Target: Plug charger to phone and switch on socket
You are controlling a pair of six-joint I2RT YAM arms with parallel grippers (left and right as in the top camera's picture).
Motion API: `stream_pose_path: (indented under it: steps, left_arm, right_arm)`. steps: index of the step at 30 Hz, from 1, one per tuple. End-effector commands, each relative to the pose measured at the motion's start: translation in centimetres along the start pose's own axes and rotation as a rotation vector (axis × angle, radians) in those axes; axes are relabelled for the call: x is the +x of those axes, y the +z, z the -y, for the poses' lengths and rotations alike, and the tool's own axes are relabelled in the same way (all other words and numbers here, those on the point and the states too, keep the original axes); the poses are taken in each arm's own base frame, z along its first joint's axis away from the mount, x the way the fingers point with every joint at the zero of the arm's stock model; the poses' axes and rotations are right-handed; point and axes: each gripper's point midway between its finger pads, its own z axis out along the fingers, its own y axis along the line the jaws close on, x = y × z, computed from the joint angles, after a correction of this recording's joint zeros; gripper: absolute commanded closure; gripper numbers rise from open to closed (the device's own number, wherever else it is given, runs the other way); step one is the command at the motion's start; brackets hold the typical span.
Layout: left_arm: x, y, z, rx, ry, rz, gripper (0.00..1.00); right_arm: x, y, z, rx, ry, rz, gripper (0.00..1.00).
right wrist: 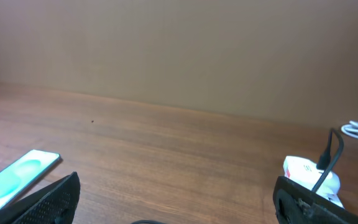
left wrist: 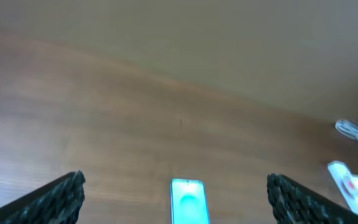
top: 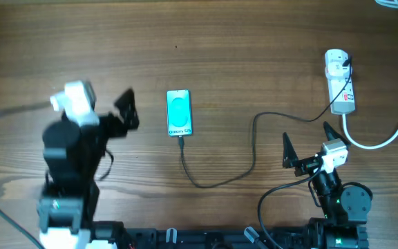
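The phone [top: 179, 113] lies in the middle of the wooden table with its turquoise screen lit. It also shows in the left wrist view [left wrist: 188, 200] and the right wrist view [right wrist: 14, 175]. The black charger cable [top: 254, 149] has its plug tip at the phone's near end [top: 181, 140] and curves right to the white socket [top: 340, 81], also in the right wrist view [right wrist: 309, 177]. My left gripper [top: 126, 111] is open and empty, left of the phone. My right gripper [top: 306, 145] is open and empty, in front of the socket.
A thicker white lead [top: 392, 131] loops from the socket along the right edge toward the far right corner. It shows in the left wrist view [left wrist: 356, 134] too. Both arm bases stand at the table's near edge.
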Motion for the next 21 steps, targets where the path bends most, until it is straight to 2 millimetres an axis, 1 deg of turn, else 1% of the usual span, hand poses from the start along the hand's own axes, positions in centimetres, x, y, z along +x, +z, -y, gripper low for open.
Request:
stream_pose_path:
  steps: [1,4,8,12,13,14,15,17,21]
  left_arm:
    - [3.2,-1.0,-1.8,-0.001,0.013,0.092,0.00]
    - [5.6,-1.4,-2.6,0.034,0.024,0.194,0.00]
    - [7.6,-1.8,-3.8,0.024,0.025,0.247,0.00]
    - [9.1,-1.8,-4.8,0.002,0.023,0.261,0.00]
    - [10.0,-1.6,-5.1,-0.005,0.021,0.248,0.00]
    - [10.4,-1.6,-5.3,-0.011,0.020,0.232,0.00]
    - [10.6,-1.6,-5.4,-0.014,0.020,0.225,0.00]
    - [10.4,-1.8,-5.2,-0.011,0.047,0.239,0.00]
    - [10.3,-1.8,-5.2,-0.009,0.047,0.242,0.00]
  right_arm:
    - [-0.1,0.0,-0.1,-0.001,-0.003,0.004,0.00]
    - [-0.1,0.0,-0.1,-0.001,-0.003,0.004,0.00]
    - [-0.1,0.0,-0.1,-0.001,-0.003,0.004,0.00]
    - [-0.1,0.0,-0.1,-0.001,-0.003,0.004,0.00]
    - [-0.1,0.0,-0.1,-0.001,-0.003,0.004,0.00]
    - [-0.1,0.0,-0.1,-0.001,-0.003,0.004,0.00]
    - [-0.1,0.0,-0.1,-0.001,-0.003,0.004,0.00]
    - [-0.1,0.0,-0.1,-0.001,-0.003,0.004,0.00]
    - [-0.1,0.0,-0.1,-0.001,-0.003,0.004,0.00]
